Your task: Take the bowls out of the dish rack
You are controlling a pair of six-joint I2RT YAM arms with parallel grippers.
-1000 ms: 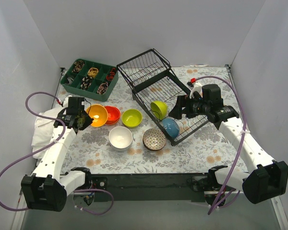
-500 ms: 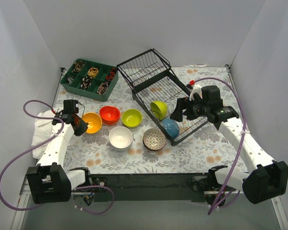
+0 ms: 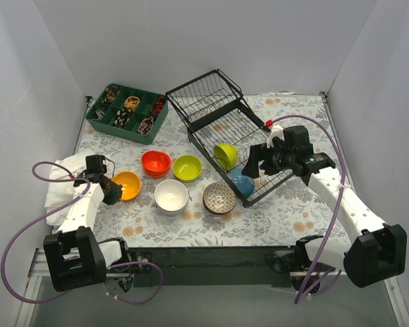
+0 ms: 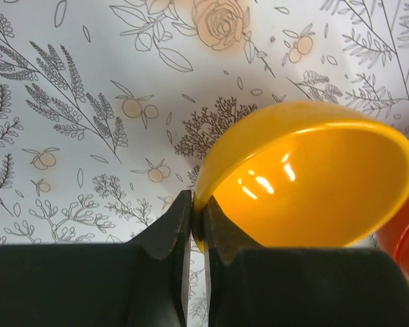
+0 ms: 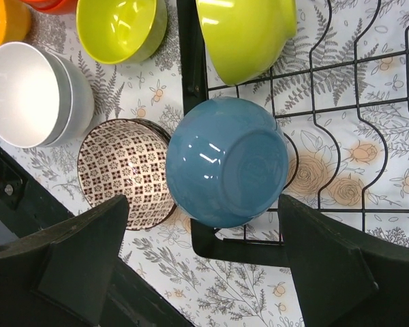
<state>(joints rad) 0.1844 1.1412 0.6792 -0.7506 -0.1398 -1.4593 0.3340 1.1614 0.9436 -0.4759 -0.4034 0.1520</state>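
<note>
The black wire dish rack (image 3: 215, 116) stands at the back middle. A blue bowl (image 3: 243, 182) lies tilted in its near corner, and a lime-green bowl (image 3: 225, 155) leans behind it. My right gripper (image 3: 257, 162) is open above the blue bowl (image 5: 226, 170), with one finger on each side of it and not touching. The rack's lime-green bowl also shows in the right wrist view (image 5: 245, 34). My left gripper (image 4: 198, 228) is shut on the rim of an orange bowl (image 4: 313, 184), which is at the left of the table (image 3: 127, 184).
A red bowl (image 3: 156, 163), a lime bowl (image 3: 187, 167), a white bowl (image 3: 171, 196) and a patterned bowl (image 3: 219, 197) sit on the floral cloth. A green compartment tray (image 3: 126, 112) is at the back left. A white cloth (image 3: 60, 180) lies at the left edge.
My left gripper has drawn the orange bowl toward the near left, away from the red bowl. My right gripper has come down slightly over the blue bowl.
</note>
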